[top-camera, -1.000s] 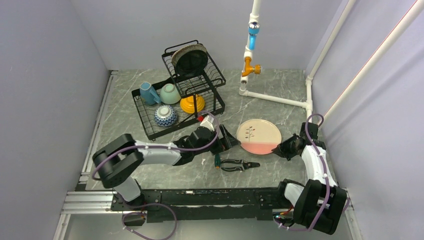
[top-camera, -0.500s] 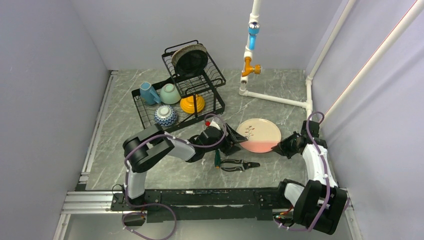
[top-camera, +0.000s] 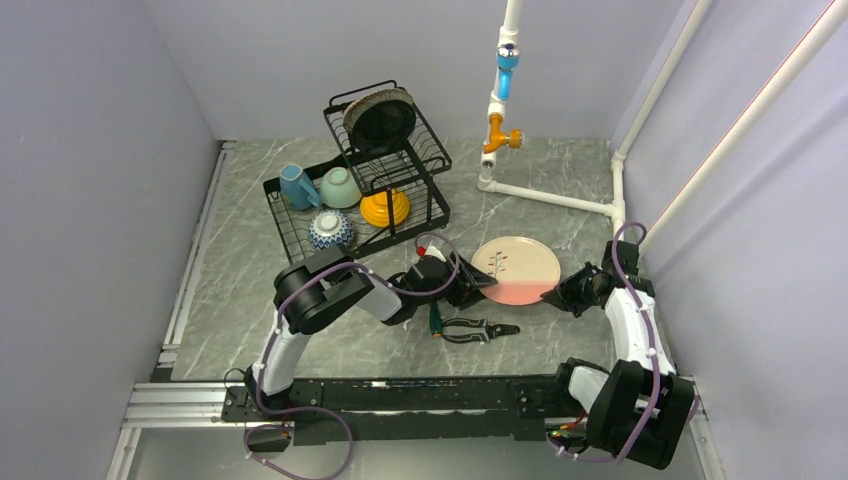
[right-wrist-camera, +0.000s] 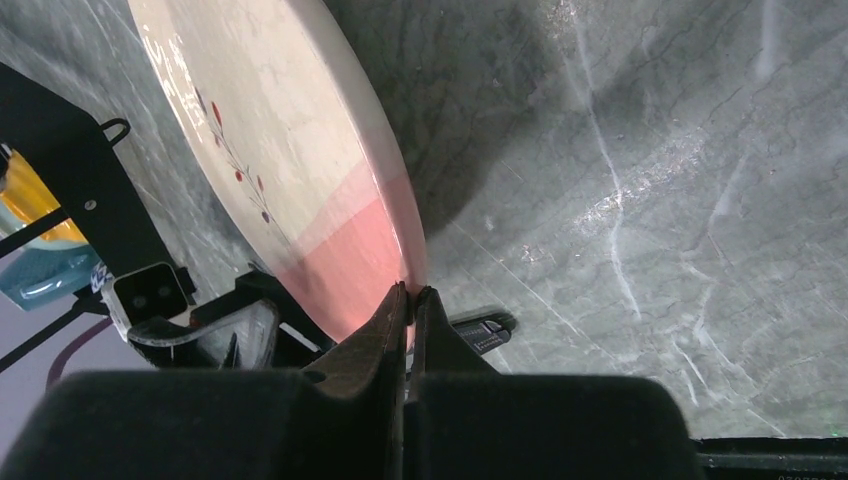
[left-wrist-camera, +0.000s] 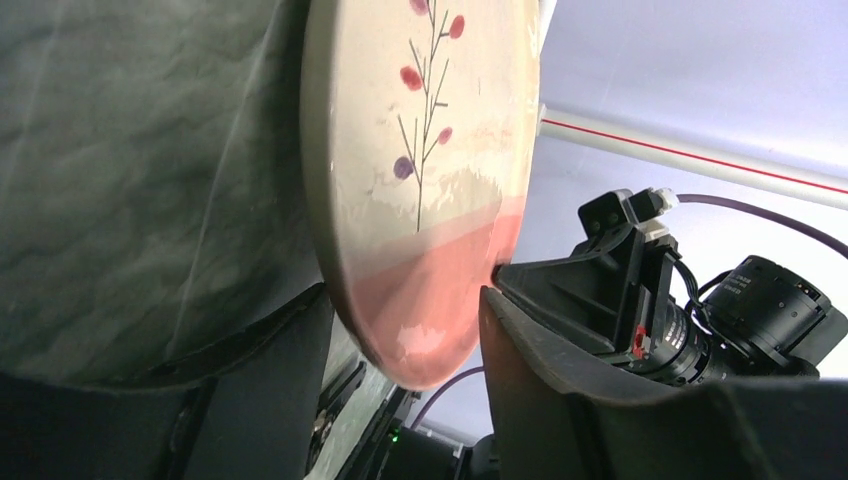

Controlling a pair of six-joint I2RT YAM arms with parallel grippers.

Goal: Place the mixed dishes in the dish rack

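The pink-cream leaf-sprig plate (top-camera: 515,265) is tilted up off the table right of centre. My right gripper (top-camera: 556,294) is shut on its pink rim, as the right wrist view shows (right-wrist-camera: 410,292). My left gripper (top-camera: 480,285) is open, its jaws on either side of the plate's (left-wrist-camera: 420,120) opposite pink edge (left-wrist-camera: 405,300). The dish rack (top-camera: 290,258) stands at the back left. Its lower tray holds the light blue mug (top-camera: 296,186), mint-green bowl (top-camera: 340,186), orange bowl (top-camera: 385,208) and zigzag bowl (top-camera: 330,230). The black plate (top-camera: 385,125) and speckled grey plate (top-camera: 362,101) stand in the raised basket.
Black pliers (top-camera: 478,328) and a green-handled screwdriver (top-camera: 435,318) lie on the table just below my left gripper. A white pipe frame (top-camera: 545,195) with an orange valve stands behind the plate. Grey walls close in the table on three sides.
My left arm has reached right, and its open jaws now sit on either side of the plate's edge. My right gripper has kept its hold, and the plate has shifted slightly.
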